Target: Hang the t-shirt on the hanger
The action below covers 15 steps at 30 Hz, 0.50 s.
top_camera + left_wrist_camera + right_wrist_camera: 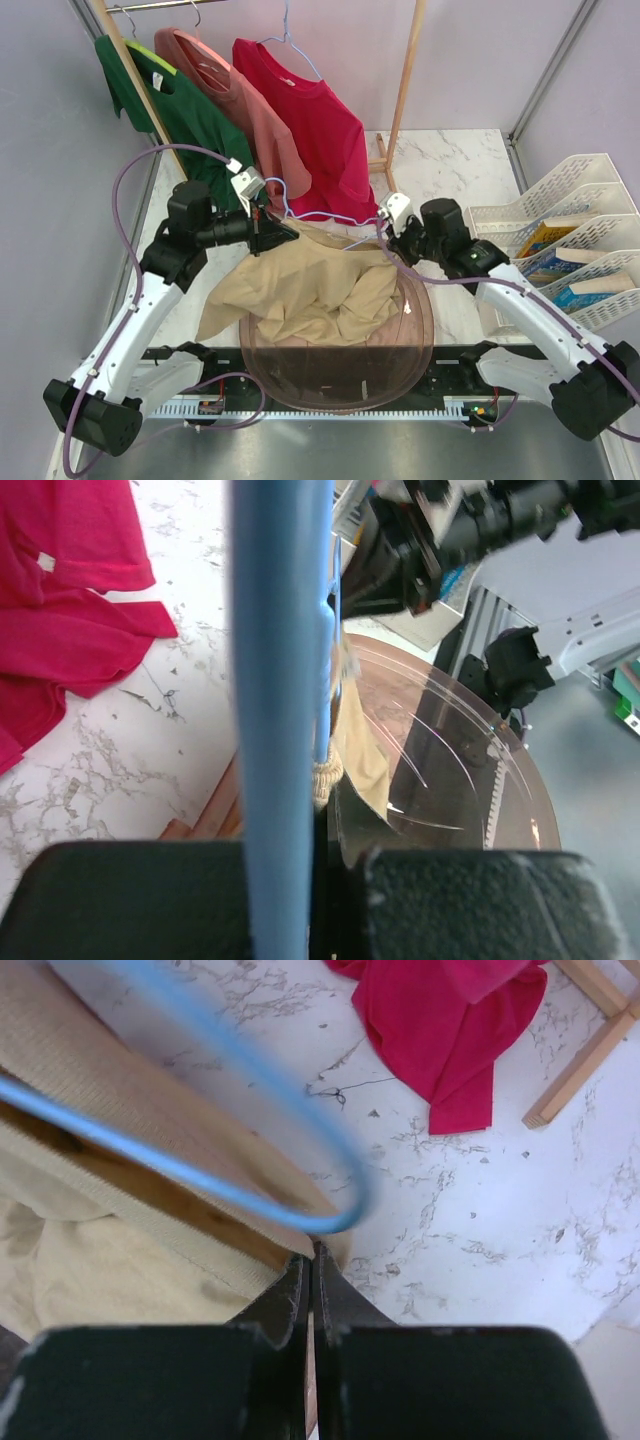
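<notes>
One doubt, close in: my right gripper (pixel 311 1260) is clenched at the ribbed edge of the t-shirt (pixel 120 1120), any cloth inside it unseen. My left gripper (pixel 300 890) straddles the hanger (pixel 270 680), and it is clamped shut. A loose hold could let the wire slip out. Farther off, the shirt sags bunched between my arms.
</notes>
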Tool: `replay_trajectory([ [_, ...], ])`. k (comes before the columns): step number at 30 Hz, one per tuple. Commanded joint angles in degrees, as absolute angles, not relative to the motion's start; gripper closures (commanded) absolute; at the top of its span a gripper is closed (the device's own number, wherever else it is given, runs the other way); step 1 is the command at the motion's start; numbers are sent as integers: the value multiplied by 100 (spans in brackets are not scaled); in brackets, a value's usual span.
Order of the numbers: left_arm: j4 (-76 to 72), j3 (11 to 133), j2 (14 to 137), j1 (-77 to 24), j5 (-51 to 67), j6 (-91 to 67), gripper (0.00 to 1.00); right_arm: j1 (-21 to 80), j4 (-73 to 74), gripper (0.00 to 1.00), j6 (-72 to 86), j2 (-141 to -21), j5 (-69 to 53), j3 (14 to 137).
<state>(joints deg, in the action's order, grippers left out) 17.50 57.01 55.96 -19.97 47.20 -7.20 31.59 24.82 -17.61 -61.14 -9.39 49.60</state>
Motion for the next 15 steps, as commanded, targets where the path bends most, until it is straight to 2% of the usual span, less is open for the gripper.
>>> replay_trajectory([
  [1,1616,5695,5362,-1855,5186,-397,98,2462,2724,100,-1231,-6301,-1818,5343],
  [5,2213,5818,5396,-1802,5353,515,98,1821,2900,100,-949,-6486,-2574,5651],
  [11,3120,6170,5607,-1828,4633,2026,98,1696,3190,100,-1037,-6513,-2883,6081],
  [15,3164,6511,5844,-1872,4324,2259,98,1696,3445,100,-1151,-6443,-3347,6363],
])
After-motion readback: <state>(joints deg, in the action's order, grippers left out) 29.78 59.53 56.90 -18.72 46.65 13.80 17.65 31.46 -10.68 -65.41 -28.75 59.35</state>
